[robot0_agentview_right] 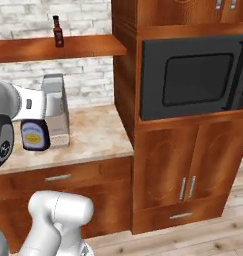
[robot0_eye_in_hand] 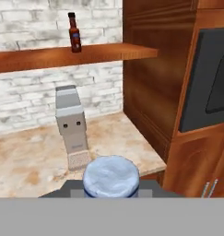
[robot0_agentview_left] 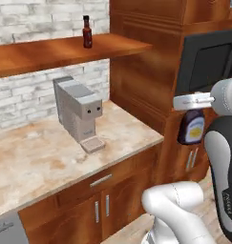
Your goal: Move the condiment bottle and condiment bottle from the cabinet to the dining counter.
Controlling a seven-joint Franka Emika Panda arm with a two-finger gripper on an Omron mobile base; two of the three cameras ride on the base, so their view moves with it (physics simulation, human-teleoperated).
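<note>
No legible text; bottle label [robot0_agentview_left: 195, 129] unreadable

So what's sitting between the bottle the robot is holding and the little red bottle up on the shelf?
In the hand view, the grey coffee machine stands between the held bottle and the shelf's red bottle.

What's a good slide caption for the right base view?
Gripper carrying a dark condiment bottle past the coffee machine; hot sauce bottle on the shelf.

The arm is raised with the wrist held level. The gripper [robot0_agentview_left: 193, 110] points sideways, closed on a dark bottle [robot0_agentview_left: 191, 127] that hangs below it, clear of the counter.
</note>
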